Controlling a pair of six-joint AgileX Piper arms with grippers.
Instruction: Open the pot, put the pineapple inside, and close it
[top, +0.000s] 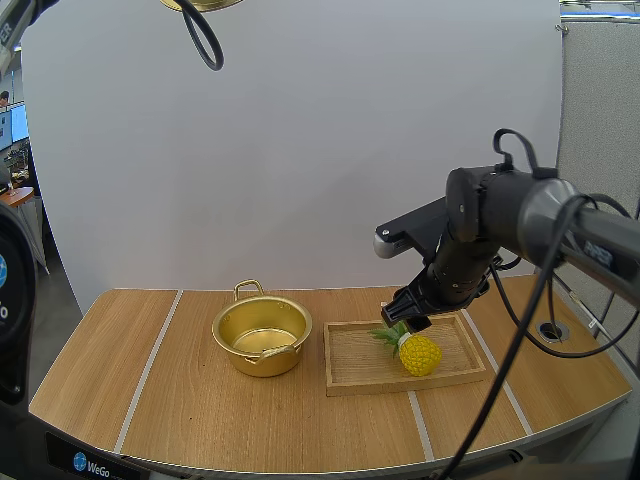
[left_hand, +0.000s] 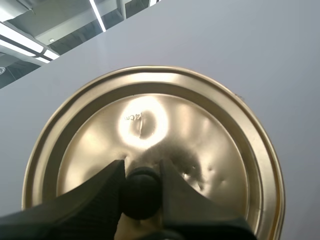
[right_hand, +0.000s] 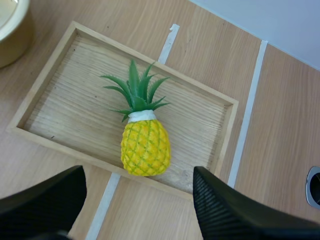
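The pot (top: 262, 333) stands on the table (top: 180, 400), lower centre-left of the frame. The wooden tray (top: 350, 372) lies on the table just to its right. The pineapple (top: 418, 354) lies in the tray's right half, its leaves toward the upper left. The right gripper (top: 411, 318) hangs just above the leaf end, its fingers apart. The lid (top: 203, 4) is at the frame's top edge, upper left, well above the pot. Its knob (left_hand: 141, 192) sits pinched between the fingers of the left gripper (left_hand: 141, 172).

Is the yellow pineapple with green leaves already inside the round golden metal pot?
No, the pineapple lies in the wooden tray beside the open pot.
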